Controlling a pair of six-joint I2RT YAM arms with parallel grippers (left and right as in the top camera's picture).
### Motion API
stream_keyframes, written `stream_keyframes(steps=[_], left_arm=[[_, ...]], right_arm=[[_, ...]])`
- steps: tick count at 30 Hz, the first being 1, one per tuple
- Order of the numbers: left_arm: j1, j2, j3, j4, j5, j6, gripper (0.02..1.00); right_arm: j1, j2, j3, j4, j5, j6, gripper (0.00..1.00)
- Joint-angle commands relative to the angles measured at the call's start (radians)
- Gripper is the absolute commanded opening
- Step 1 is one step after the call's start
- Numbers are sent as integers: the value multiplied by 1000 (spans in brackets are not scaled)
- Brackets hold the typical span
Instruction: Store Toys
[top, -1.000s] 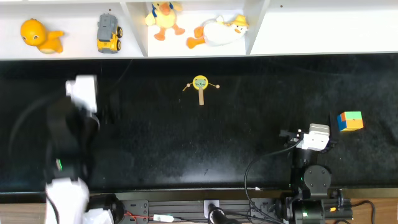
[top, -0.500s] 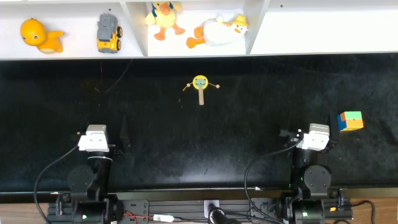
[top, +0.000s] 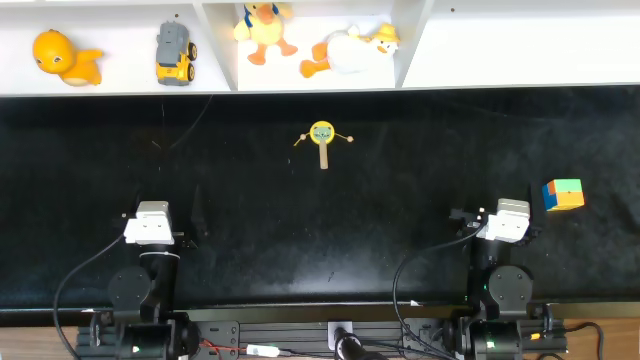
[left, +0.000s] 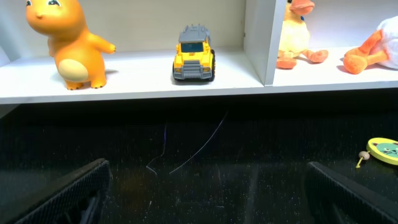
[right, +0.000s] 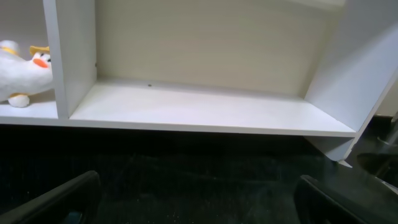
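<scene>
Arms sit folded low over their bases at the near edge of the black tabletop. The left gripper is spread wide with nothing between its fingers, and the right gripper is equally wide apart and holds nothing.

Two toys lie loose on the table. The multicoloured puzzle cube sits just beyond and outboard of the right arm. The small yellow-green rattle drum on a wooden stick lies farther out at mid-table, near the shelf front, its stick pointing back toward the arms.

Along the far edge runs the white wooden shelf. Its left bay holds an orange rubber dinosaur figure and a yellow-and-grey toy truck. The middle bay holds a yellow plush duck and a white plush duck with orange feet.

The step in hand looks like a fresh pick, and the cube is probably the right arm's job. It should come down square to two flat faces and close on their middles, so the cube cannot twist. It should then lift clear of the shelf lip before going into the right-hand bay. The rattle is flatter, and gripping across the stick seems safer than pinching the disc, where the bead strings could snag.
</scene>
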Motion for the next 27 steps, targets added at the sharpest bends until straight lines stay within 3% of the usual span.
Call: stream_keyframes(steps=[1,14,17,22,27], left_arm=[[-4,-12,-3,-3,-15,-6,998],[-4,-12,-3,-3,-15,-6,998],[-4,-12,-3,-3,-15,-6,998],[-4,-12,-3,-3,-15,-6,998],[-4,-12,-3,-3,-15,-6,998]], right_arm=[[-6,-7,-13,7,-6,3,993],[-5,59,6,6,-14,10,993],[10,185,69,-29,-59,82,993],[62,466,309,-293,-82,272,993],[217,735,552,-559,-81,408,996]])
